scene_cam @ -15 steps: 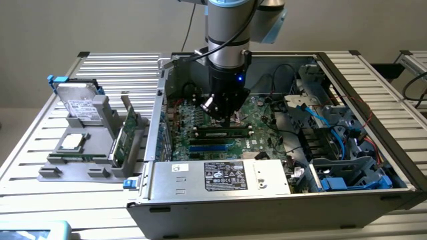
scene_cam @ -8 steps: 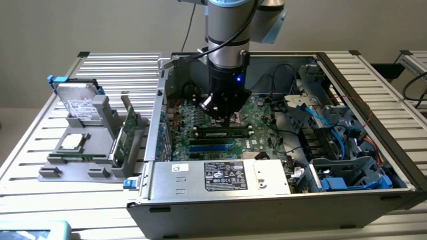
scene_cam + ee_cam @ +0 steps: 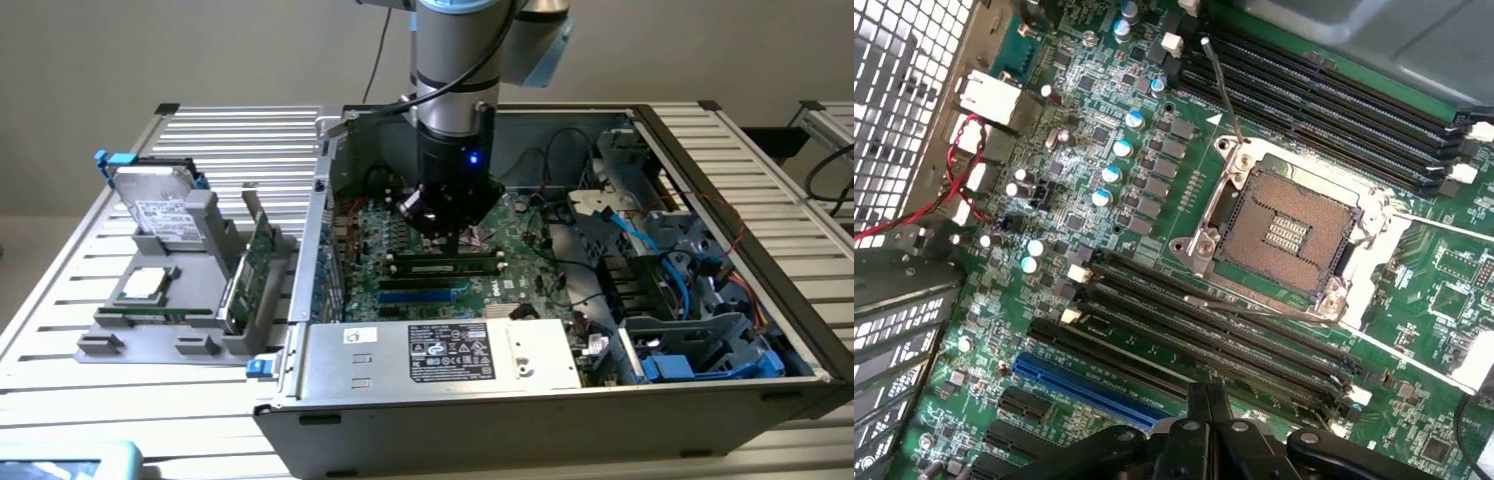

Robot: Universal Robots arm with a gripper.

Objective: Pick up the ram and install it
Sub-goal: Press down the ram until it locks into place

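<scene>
Slatted metal tabletop, open computer case standing on it toward the exterior view's right, grey parts holder beside it on the left, teal-edged object at the near corner

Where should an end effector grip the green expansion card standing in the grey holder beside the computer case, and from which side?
Probably its exposed top edge, from straight above. The expansion card stands on edge in the grey holder, whose walls flank its lower part, and the computer case wall is close alongside, so sideways approaches look blocked.
</scene>
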